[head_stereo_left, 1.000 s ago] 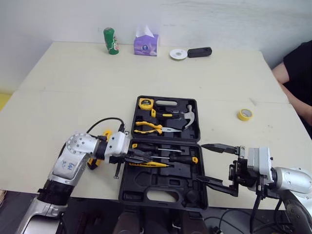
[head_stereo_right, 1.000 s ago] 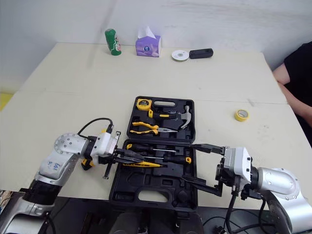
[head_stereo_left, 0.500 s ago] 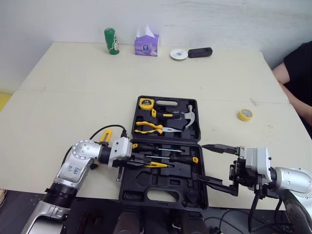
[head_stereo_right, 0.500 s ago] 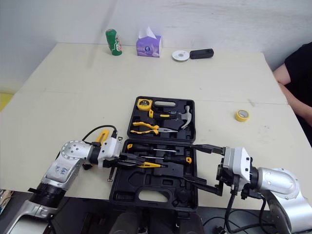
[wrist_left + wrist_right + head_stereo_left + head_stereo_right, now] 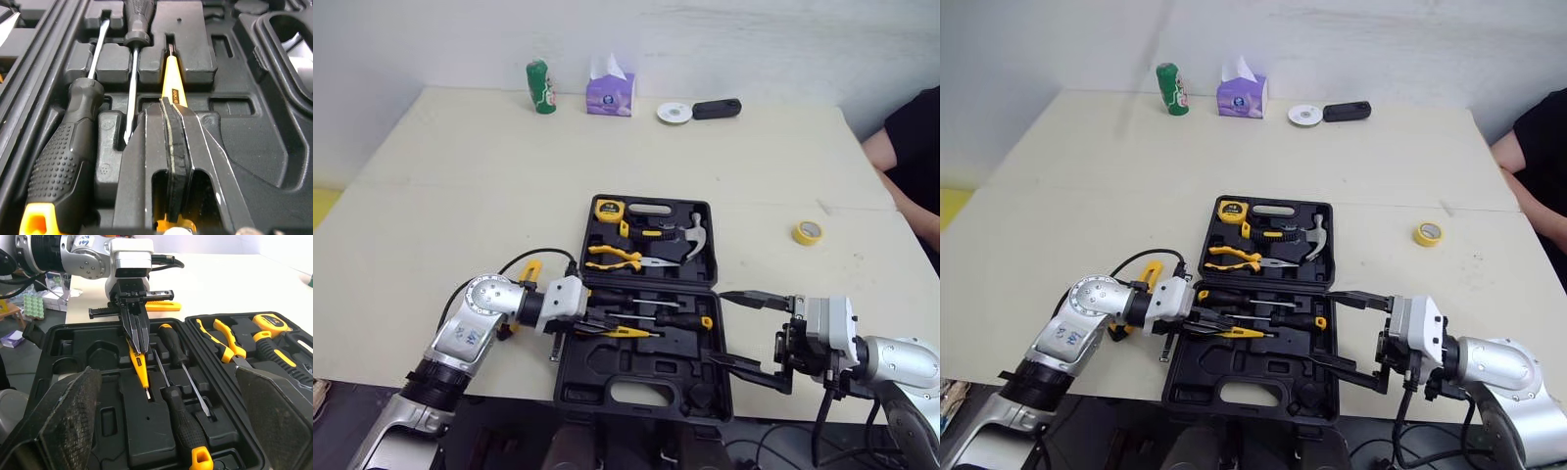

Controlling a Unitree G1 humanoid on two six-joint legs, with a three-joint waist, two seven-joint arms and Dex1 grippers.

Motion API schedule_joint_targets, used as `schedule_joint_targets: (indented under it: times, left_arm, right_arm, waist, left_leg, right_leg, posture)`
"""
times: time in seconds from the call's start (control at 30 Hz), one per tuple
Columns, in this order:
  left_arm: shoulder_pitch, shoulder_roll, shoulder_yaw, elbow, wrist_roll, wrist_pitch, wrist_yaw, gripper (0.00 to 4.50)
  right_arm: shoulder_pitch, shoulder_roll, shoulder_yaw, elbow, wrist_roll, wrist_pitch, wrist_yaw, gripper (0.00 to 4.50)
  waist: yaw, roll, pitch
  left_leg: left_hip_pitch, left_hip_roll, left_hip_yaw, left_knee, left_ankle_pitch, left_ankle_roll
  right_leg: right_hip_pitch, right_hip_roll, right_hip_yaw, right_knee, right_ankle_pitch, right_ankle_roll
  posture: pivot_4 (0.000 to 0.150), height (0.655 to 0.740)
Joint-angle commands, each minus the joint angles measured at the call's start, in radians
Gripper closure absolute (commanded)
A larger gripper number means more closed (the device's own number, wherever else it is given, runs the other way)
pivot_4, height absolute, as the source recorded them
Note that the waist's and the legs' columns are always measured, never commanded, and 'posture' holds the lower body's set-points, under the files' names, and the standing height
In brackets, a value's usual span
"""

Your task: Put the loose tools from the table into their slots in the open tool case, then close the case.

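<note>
The black tool case (image 5: pixel 570 377) lies open at the table's near edge. Its far half holds a tape measure (image 5: pixel 605 208), pliers (image 5: pixel 617 257) and a hammer (image 5: pixel 693 233). Black-handled screwdrivers (image 5: pixel 677 318) lie in the near half. My left gripper (image 5: pixel 607 328) is shut on a thin yellow screwdriver (image 5: pixel 173 81), low over the near half. The screwdriver's tip rests in a narrow groove beside the other shafts. My right gripper (image 5: pixel 739 331) stands open just right of the case, holding nothing. A yellow tool (image 5: pixel 525 273) lies on the table left of the case.
A yellow tape roll (image 5: pixel 807 232) lies right of the case. Along the far edge stand a green can (image 5: pixel 540 86), a tissue box (image 5: pixel 610 88), a white disc (image 5: pixel 674 113) and a black device (image 5: pixel 717 107). A person's arm (image 5: pixel 901 157) reaches in at the right edge.
My left arm has edged right and lower with the yellow screwdriver still in its grip. The right gripper has stayed put. The view has shifted slightly.
</note>
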Motion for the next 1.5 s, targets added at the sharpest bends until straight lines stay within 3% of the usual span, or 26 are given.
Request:
schedule_joint_targets:
  times: [0.03, 0.47, 0.57, 0.67, 0.87, 0.97, 1.0, 1.03, 1.3, 1.37, 1.5]
  left_arm:
    - [0.041, 0.039, -0.106, 0.049, 0.134, 0.062, 0.007, 4.38]
    - [0.035, 0.019, -0.078, 0.053, 0.085, 0.011, 0.038, 4.38]
    - [0.013, 0.001, 0.046, -0.038, -0.09, 0.101, 0.036, 4.38]
    - [0.018, 0.041, 0.136, -0.108, -0.179, 0.138, 0.01, 4.38]
    - [0.067, 0.151, 0.339, -0.14, -0.285, 0.246, 0.035, 4.38]
    - [0.103, 0.186, 0.461, -0.088, -0.295, 0.27, 0.099, 4.38]
    - [0.124, 0.194, 0.517, -0.063, -0.291, 0.266, 0.13, 3.82]
    - [0.147, 0.201, 0.565, -0.041, -0.284, 0.256, 0.155, 3.63]
    - [0.346, 0.215, 0.901, 0.116, -0.238, 0.173, 0.321, 0.67]
    - [0.393, 0.213, 0.978, 0.16, -0.23, 0.144, 0.356, 0.15]
    - [0.489, 0.212, 1.128, 0.366, -0.207, 0.033, 0.451, 0.15]
  right_arm:
    - [0.002, -0.004, -0.006, -0.002, -0.004, -0.026, 0.004, 0.0]
    - [-0.007, 0.003, -0.006, 0.06, -0.039, -0.076, 0.003, 0.0]
    - [-0.011, -0.02, -0.059, 0.105, -0.026, -0.083, 0.017, 0.0]
    - [-0.021, -0.054, -0.124, 0.153, -0.021, -0.089, 0.026, 0.0]
    - [-0.006, -0.102, -0.272, 0.305, -0.018, -0.159, 0.095, 0.0]
    - [-0.013, -0.091, -0.352, 0.462, -0.076, -0.311, 0.096, 0.0]
    - [-0.01, -0.088, -0.383, 0.523, -0.095, -0.362, 0.091, 0.0]
    - [-0.011, -0.083, -0.408, 0.57, -0.105, -0.402, 0.079, 0.0]
    - [-0.016, -0.101, -0.566, 0.941, -0.181, -0.582, -0.081, 0.0]
    - [-0.004, -0.122, -0.591, 1.048, -0.205, -0.627, -0.115, 0.0]
    - [0.022, -0.158, -0.615, 1.225, -0.26, -0.705, -0.2, 0.0]
  waist:
    - [0.0, 0.005, -0.004]
    - [0.0, 0.011, -0.011]
    - [0.0, 0.01, -0.01]
    - [-0.001, 0.005, -0.004]
    - [-0.002, 0.004, 0.001]
    - [-0.002, 0.005, 0.001]
    - [-0.002, 0.005, 0.002]
    - [-0.002, 0.005, 0.002]
    - [-0.005, 0.006, 0.006]
    - [-0.006, 0.007, 0.008]
    - [-0.012, 0.007, 0.008]
  left_leg:
    - [0.001, 0.0, 0.0, 0.0, -0.002, 0.002]
    - [0.007, 0.001, 0.0, -0.003, -0.004, 0.002]
    - [0.006, 0.001, 0.0, -0.004, -0.004, 0.002]
    - [0.002, 0.001, 0.0, -0.004, -0.003, 0.002]
    - [-0.004, 0.001, 0.0, -0.002, 0.0, -0.002]
    - [-0.004, 0.001, 0.0, -0.002, 0.0, -0.002]
    - [-0.004, 0.001, 0.0, -0.002, 0.0, -0.002]
    - [-0.004, 0.001, 0.0, -0.002, 0.0, -0.002]
    - [-0.004, 0.001, 0.0, -0.005, 0.0, -0.002]
    - [-0.004, 0.001, 0.001, -0.005, -0.001, -0.003]
    - [-0.002, 0.0, 0.002, -0.013, -0.002, -0.008]
  right_leg:
    - [0.001, 0.0, 0.0, 0.0, 0.0, 0.0]
    - [0.005, 0.0, 0.001, -0.003, 0.0, 0.0]
    - [0.005, 0.0, 0.001, -0.004, 0.0, 0.0]
    - [0.001, 0.0, 0.0, -0.003, 0.0, 0.0]
    - [-0.004, 0.001, -0.001, -0.002, 0.0, 0.0]
    - [-0.004, 0.001, -0.001, -0.003, 0.0, 0.0]
    - [-0.004, 0.001, -0.001, -0.003, 0.0, 0.001]
    - [-0.004, 0.001, -0.001, -0.003, 0.0, 0.001]
    - [-0.004, 0.001, -0.001, -0.004, 0.0, 0.001]
    - [-0.004, 0.001, -0.001, -0.005, 0.0, 0.001]
    - [-0.006, 0.001, 0.0, -0.008, 0.0, 0.001]
  posture:
    - [0.15, 0.74]
    - [0.15, 0.74]
    - [0.15, 0.74]
    - [0.15, 0.74]
    - [0.15, 0.74]
    - [0.15, 0.74]
    - [0.15, 0.74]
    - [0.15, 0.74]
    - [0.15, 0.74]
    - [0.15, 0.74]
    - [0.15, 0.74]
